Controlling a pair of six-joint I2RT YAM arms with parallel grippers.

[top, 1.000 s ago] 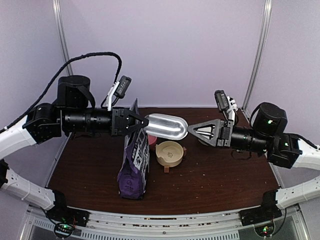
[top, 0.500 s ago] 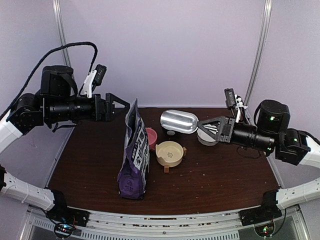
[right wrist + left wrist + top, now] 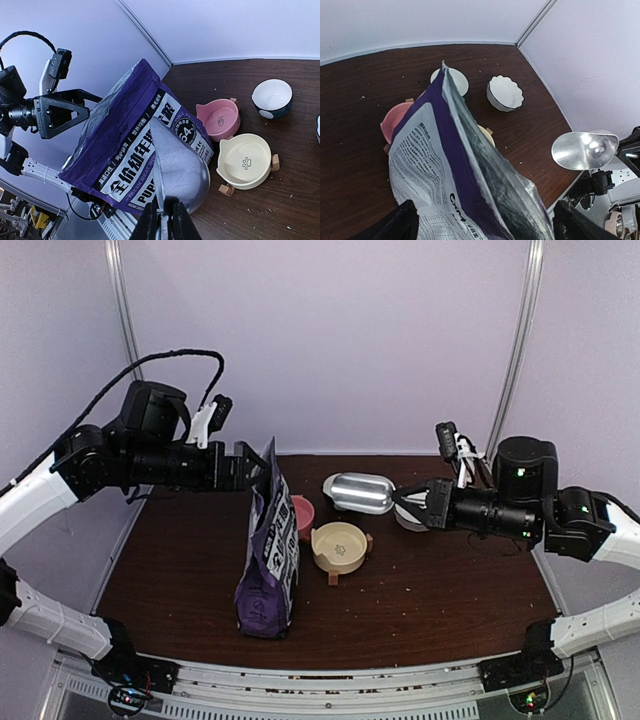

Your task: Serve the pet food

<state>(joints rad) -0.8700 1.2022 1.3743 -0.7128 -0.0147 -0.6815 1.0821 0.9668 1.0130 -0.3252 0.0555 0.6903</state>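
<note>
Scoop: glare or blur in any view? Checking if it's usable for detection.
Top view: scoop is sharp, with a bright sheen along its top. Left wrist: two small blown-out spots on the metal but crisp edges; the bag, nearest the lens, looks softer. Right wrist: no hot spot and even grey, but it sits close to the lens and looks slightly soft.

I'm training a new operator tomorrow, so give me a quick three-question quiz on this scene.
1. True or false: the right gripper is shut on the scoop.
2. Which bowl bears a paw print? A pink B cream C white
3. Fill in: the left gripper, beside the top of the bag, is ____.
Key: 1 true; 2 B, the cream bowl; 3 open.
</note>
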